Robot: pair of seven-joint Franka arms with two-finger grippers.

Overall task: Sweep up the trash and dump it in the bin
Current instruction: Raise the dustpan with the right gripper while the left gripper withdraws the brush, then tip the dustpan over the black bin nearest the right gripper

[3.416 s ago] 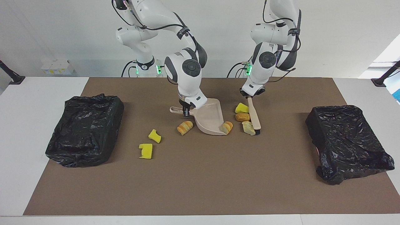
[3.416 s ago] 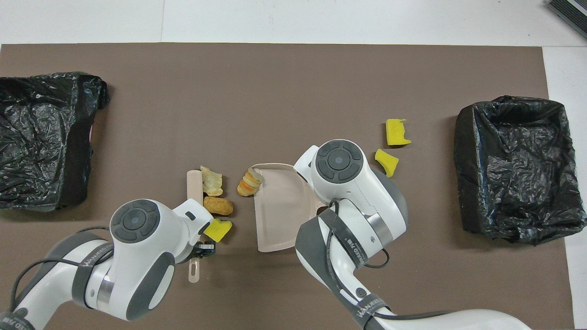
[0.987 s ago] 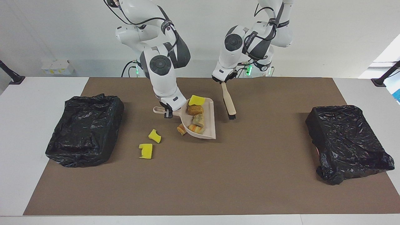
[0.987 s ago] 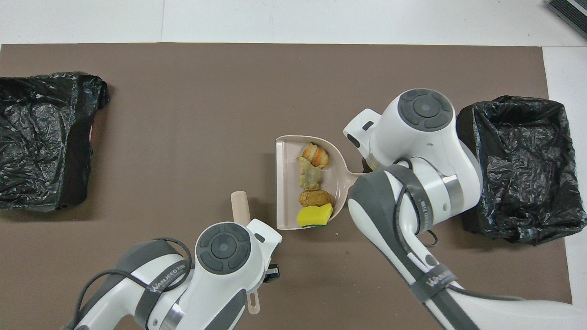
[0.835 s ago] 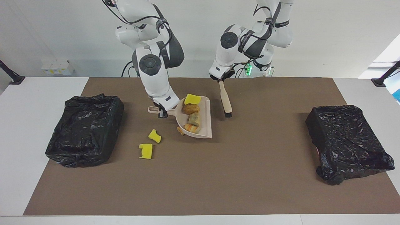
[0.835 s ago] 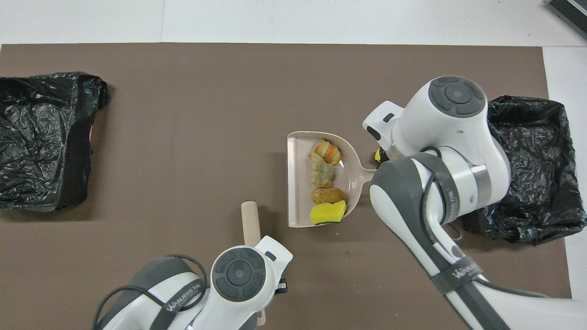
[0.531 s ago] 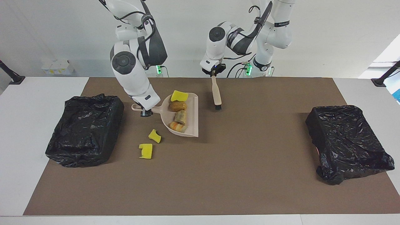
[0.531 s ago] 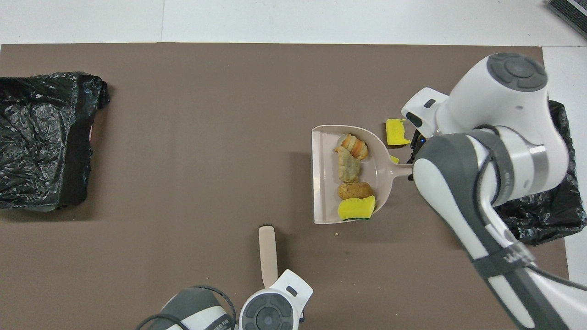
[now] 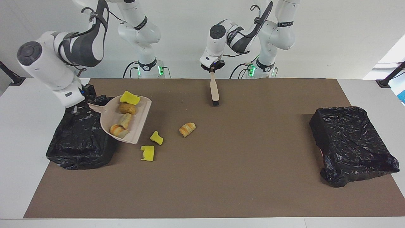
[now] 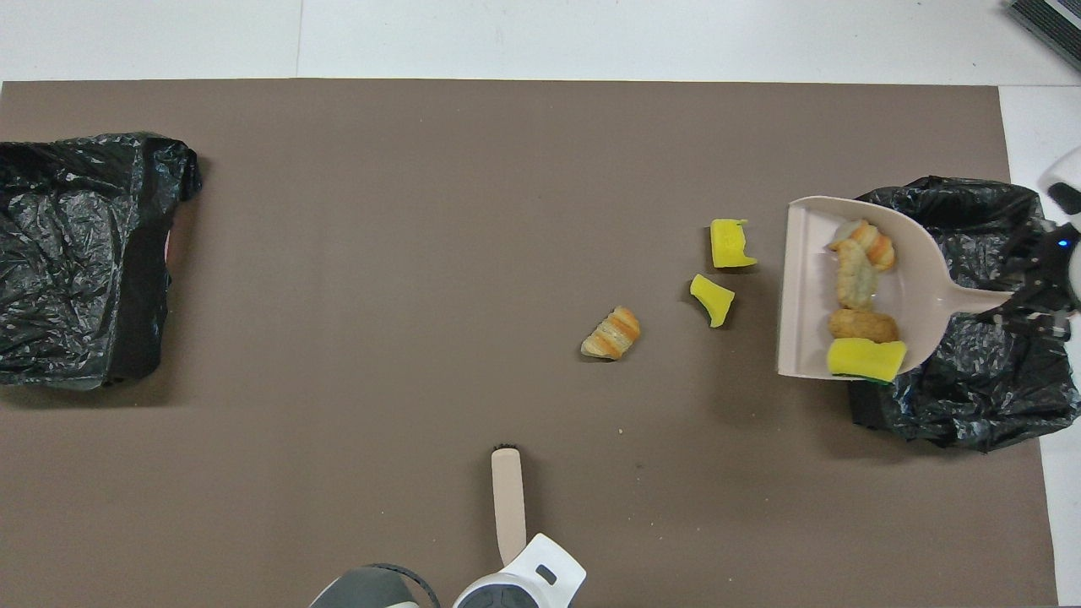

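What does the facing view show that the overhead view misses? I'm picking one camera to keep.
Only the facing view shows most of both arms: the right gripper shut on the dustpan's handle, the left gripper shut on the brush, held at a slant.

Both views look down on the bin at the right arm's end and show the dustpan over its edge.

Both show four scraps in the dustpan, and two yellow sponge chunks and one bread-like piece on the mat.
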